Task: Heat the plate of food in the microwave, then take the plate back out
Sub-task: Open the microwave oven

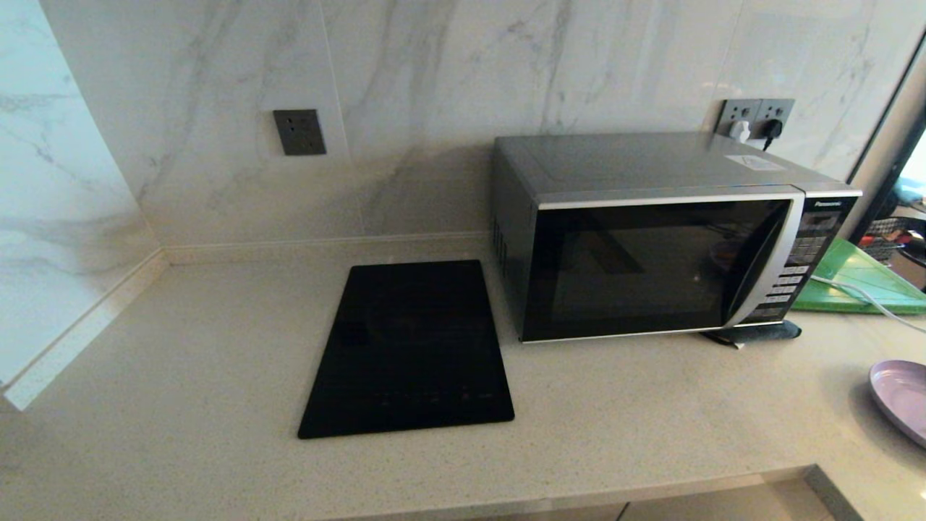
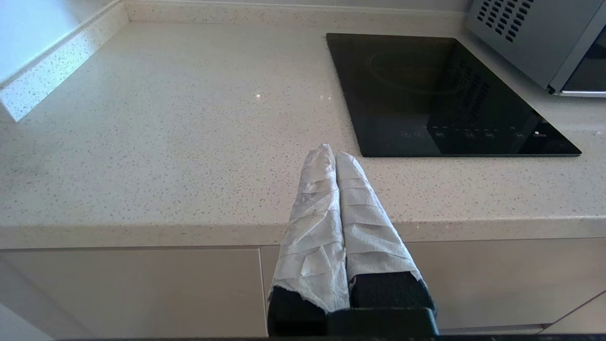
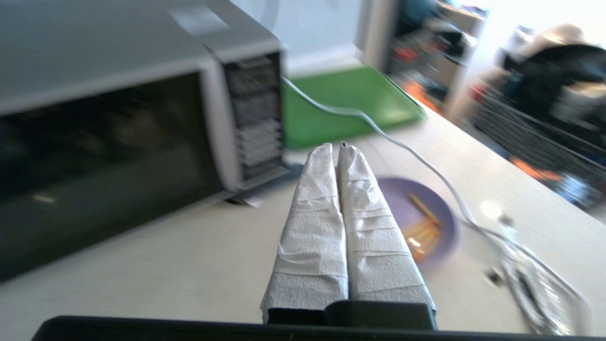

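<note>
The silver-grey microwave [image 1: 651,239] stands at the back of the counter with its black glass door closed; it also fills one side of the right wrist view as the microwave [image 3: 118,118]. The lavender plate of food [image 1: 903,398] lies at the counter's right edge, half cut off in the head view. In the right wrist view the plate of food [image 3: 426,218] carries a few golden fries. My right gripper [image 3: 335,148] hovers above the counter between microwave and plate, shut and empty. My left gripper [image 2: 332,152] hangs before the counter's front edge, shut and empty. Neither arm shows in the head view.
A flat black cooktop [image 1: 412,351] lies left of the microwave. Behind the plate are a green cutting board [image 1: 857,278] and a white cable [image 3: 402,142] trailing across the counter. A black wedge [image 1: 752,333] sits under the microwave's front right corner. Wall sockets [image 1: 756,119] are behind it.
</note>
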### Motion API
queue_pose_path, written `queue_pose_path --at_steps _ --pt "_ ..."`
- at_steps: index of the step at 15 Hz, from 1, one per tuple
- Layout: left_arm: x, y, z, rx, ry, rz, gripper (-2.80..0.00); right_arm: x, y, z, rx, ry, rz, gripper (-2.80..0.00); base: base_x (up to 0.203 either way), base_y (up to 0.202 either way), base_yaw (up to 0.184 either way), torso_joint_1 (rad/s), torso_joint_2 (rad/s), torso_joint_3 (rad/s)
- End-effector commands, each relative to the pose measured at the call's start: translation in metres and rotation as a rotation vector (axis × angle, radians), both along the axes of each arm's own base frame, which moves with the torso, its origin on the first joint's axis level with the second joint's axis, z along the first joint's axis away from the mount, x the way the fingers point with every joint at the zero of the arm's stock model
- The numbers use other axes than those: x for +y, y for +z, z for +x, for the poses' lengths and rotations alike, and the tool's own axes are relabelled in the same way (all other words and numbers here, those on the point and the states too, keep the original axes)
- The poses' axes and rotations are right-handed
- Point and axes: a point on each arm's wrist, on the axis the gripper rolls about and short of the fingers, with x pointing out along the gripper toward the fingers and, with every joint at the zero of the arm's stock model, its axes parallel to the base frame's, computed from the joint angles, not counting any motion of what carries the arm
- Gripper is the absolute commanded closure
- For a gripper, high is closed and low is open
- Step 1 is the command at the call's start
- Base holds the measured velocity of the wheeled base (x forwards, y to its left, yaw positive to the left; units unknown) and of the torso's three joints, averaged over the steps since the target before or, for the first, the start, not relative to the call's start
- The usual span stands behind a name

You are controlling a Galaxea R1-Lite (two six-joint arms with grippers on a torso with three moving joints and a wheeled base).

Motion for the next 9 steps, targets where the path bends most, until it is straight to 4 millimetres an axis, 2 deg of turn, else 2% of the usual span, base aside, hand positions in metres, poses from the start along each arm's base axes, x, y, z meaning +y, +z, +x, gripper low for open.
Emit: queue_pose_path --at_steps 1,5,7,8,9 --pt "0.000 0.000 0.000 0.000 0.001 -0.001 0.00 -0.001 -0.012 0.028 0.111 -0.059 -0.007 0.00 0.000 0.000 0.000 0.000 0.00 0.000" --pt "0.000 0.000 0.000 0.000 0.001 -0.001 0.00 -0.004 -0.023 0.056 0.205 -0.252 -0.028 0.00 0.000 0.000 0.000 0.000 0.00 0.000" --pt "0.000 0.000 0.000 0.001 0.001 -0.001 0.00 -0.005 -0.023 0.066 0.193 -0.294 -0.011 0.00 0.000 0.000 0.000 0.000 0.00 0.000" --pt "0.000 0.000 0.000 0.001 0.001 -0.001 0.00 -0.005 -0.023 0.069 0.194 -0.296 -0.009 -2.80 0.000 0.000 0.000 0.000 0.00 0.000" --pt "0.000 0.000 0.000 0.001 0.001 -0.001 0.00 -0.005 -0.021 0.072 0.191 -0.297 -0.009 -2.80 0.000 0.000 0.000 0.000 0.00 0.000"
